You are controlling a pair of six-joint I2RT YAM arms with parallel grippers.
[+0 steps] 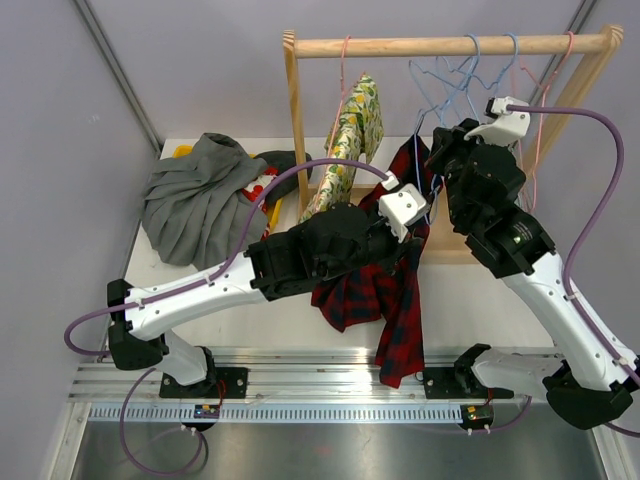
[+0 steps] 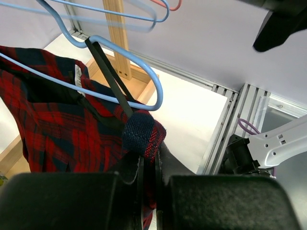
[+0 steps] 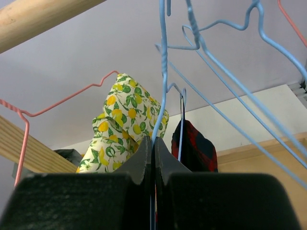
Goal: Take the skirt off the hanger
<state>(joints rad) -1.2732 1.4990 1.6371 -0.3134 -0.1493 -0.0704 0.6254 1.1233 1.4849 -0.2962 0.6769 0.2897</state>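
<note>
Two grippers, both clamped. Left gripper (image 2: 149, 160): pinched tight on a fold of the red plaid skirt (image 2: 53, 120). Rest of the cloth spread up and to its left, draped over the blue hanger (image 2: 152, 81) just ahead of the fingertips. Right gripper (image 3: 153, 146): closed on a blue hanger wire (image 3: 163, 86) rising straight above it toward the wooden rail (image 3: 43, 17). Lemon-print garment (image 3: 122, 120) just beyond, left of the fingers.

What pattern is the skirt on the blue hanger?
The skirt is red-and-navy plaid, clearest in the left wrist view.
</note>
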